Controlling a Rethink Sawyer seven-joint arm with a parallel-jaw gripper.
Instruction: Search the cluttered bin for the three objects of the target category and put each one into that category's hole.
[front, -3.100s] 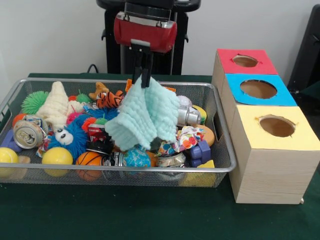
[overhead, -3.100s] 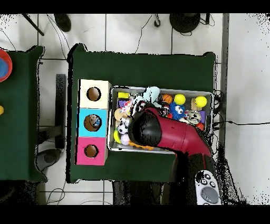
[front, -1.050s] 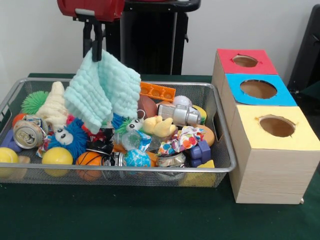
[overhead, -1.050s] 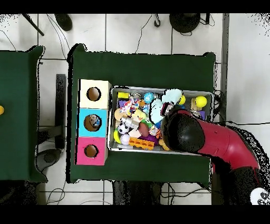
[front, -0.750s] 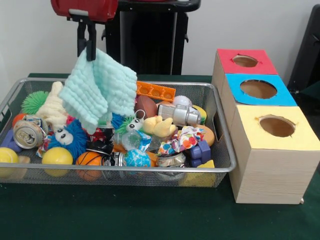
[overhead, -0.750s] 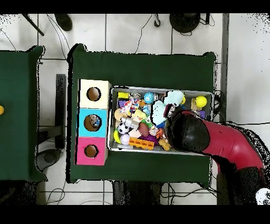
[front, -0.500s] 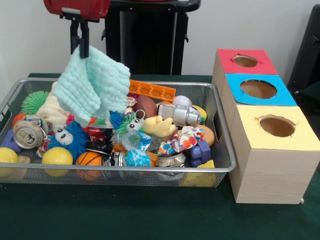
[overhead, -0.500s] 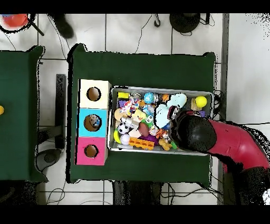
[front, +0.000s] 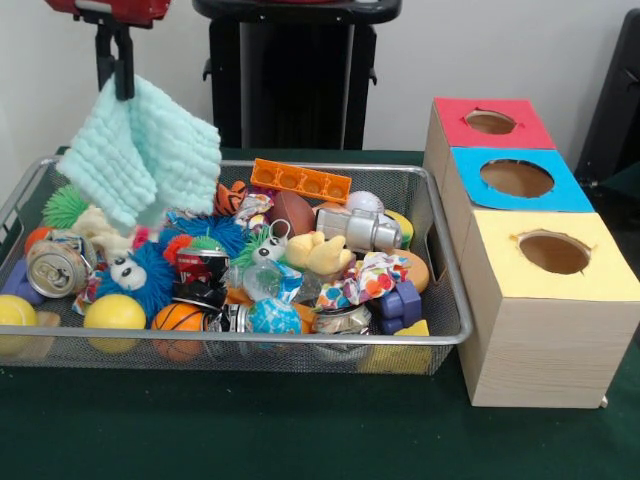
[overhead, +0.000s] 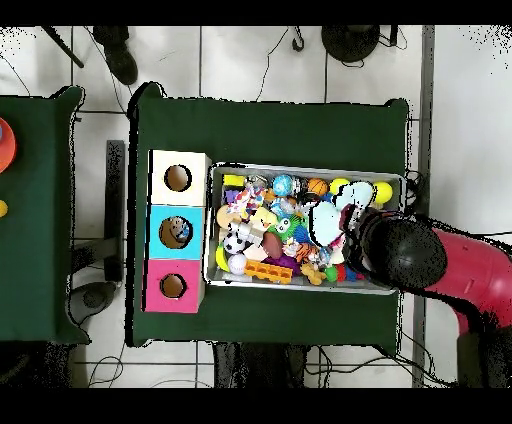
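The gripper (front: 116, 88) pinches a mint cloth (front: 143, 163) above the bin (front: 452, 335) of toys – three boxes beside it, the hole (front: 516, 177) in the middle.

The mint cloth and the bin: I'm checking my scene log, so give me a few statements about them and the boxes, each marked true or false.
1. The gripper holds the mint cloth up, hanging over the bin's end farthest from the boxes. True.
2. The cloth lies flat on the toys. False: it hangs from the shut jaws.
3. The blue hole is between the red and yellow ones. True.
4. The orange tray stands on the blue box. False: it lies in the bin, by its far wall.
5. A basketball sits by the bin's near wall. True.
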